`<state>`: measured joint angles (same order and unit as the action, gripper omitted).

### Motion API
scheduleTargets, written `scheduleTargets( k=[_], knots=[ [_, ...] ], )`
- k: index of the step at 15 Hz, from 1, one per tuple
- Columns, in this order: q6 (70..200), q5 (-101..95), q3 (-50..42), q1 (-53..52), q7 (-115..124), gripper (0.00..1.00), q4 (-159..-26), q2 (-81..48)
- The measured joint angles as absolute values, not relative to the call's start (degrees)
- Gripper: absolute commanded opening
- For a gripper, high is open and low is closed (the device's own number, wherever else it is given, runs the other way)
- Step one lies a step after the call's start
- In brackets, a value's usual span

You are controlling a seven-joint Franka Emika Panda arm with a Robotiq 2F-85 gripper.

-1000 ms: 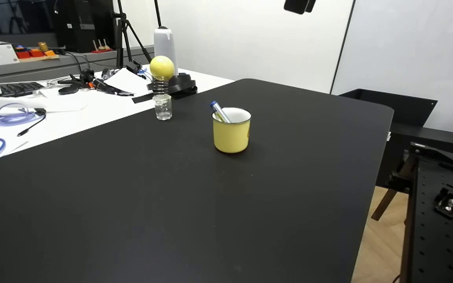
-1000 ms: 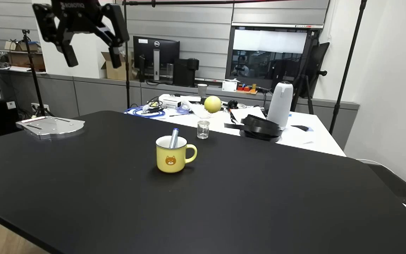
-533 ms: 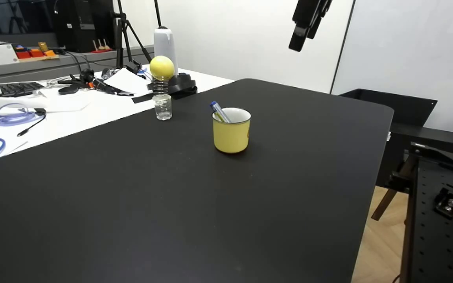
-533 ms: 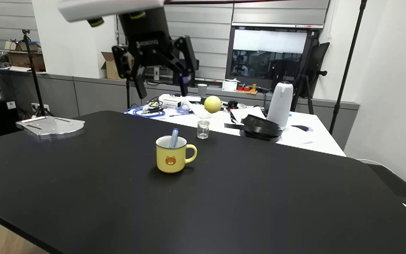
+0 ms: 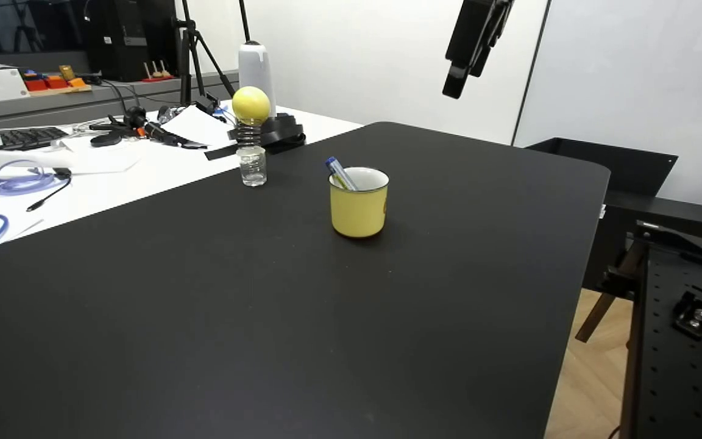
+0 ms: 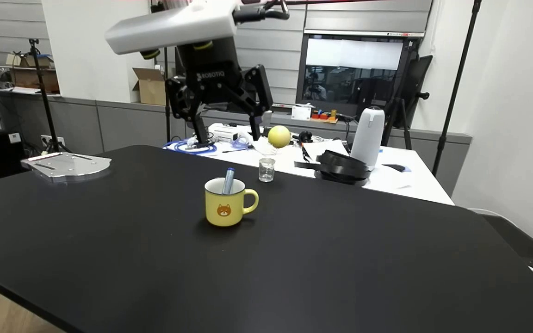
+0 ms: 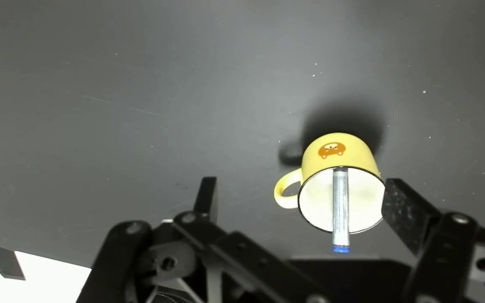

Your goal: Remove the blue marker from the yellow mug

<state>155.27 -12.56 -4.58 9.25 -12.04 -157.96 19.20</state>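
Note:
The yellow mug (image 5: 358,213) stands upright on the black table; it also shows in an exterior view (image 6: 222,210) and the wrist view (image 7: 354,151). The blue marker (image 5: 343,175) leans in it, blue end above the rim; it also shows in an exterior view (image 6: 228,181) and the wrist view (image 7: 340,206). Its lower end is hidden inside the mug. My gripper (image 6: 228,135) is open and empty, well above the table and apart from the mug. In the wrist view the gripper (image 7: 302,191) has its jaws wide apart, the right one overlapping the mug's rim in the picture.
A small clear jar (image 6: 266,170) stands near the far table edge. A yellow ball (image 6: 279,137) sits behind it. A clear plate (image 6: 70,165) lies on the black table (image 5: 265,317). A white side table (image 6: 424,175) holds cables and a black strap-like thing (image 6: 340,167).
My gripper has come down in both exterior views, and moved to the right in one of them, closer above the mug. It stays open. The mug and marker have not moved.

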Motion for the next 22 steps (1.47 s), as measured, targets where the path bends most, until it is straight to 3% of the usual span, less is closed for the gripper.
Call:
scheduleTargets(
  k=[7, 17, 18, 19, 22],
  knots=[
    [166.7, -11.2, -2.9, 8.9, -0.5, 1.00, -149.4, 4.0],
    [167.4, 1.2, 0.2, 3.1, -0.3, 1.00, -132.3, -18.1],
    [167.1, 1.1, 0.2, 2.9, -0.3, 0.75, -131.1, -19.1],
    [166.8, 1.0, 0.1, 2.9, -0.5, 0.75, -130.1, -20.0],
    [165.5, 0.9, -0.4, 2.9, -1.8, 0.53, -128.1, -21.6]
  ],
)
